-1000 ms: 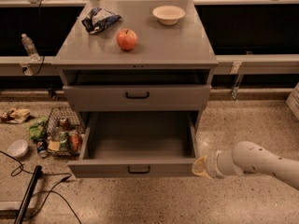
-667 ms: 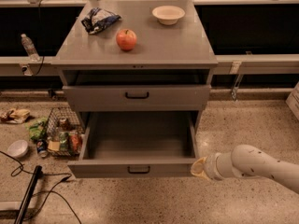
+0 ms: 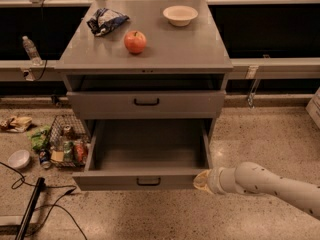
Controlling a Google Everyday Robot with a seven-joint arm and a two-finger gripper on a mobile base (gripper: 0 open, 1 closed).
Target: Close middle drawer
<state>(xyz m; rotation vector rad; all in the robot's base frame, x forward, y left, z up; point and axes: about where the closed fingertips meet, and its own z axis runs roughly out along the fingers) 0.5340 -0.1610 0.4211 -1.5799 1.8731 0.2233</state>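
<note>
The middle drawer [image 3: 145, 180] is pulled far out of the grey cabinet [image 3: 145, 59] and is empty, with its small black bar handle [image 3: 149, 182] on the flat front. The uppermost drawer [image 3: 146, 104] above it stands slightly out. The lowest drawer is hidden under the open one. My gripper [image 3: 202, 181] is at the right end of the middle drawer's front, against or just beside its corner. The white arm [image 3: 270, 184] reaches in from the lower right.
On the cabinet top lie an apple [image 3: 135, 42], a crumpled chip bag [image 3: 105, 21] and a white bowl [image 3: 180, 15]. A wire basket of cans and rubbish [image 3: 67, 144] stands left of the drawer. A bowl [image 3: 19, 159], cables and a black pole [image 3: 30, 209] lie on the floor at left.
My gripper has moved a little to the left, closer to the right end of the middle drawer's front. The drawer has not visibly moved.
</note>
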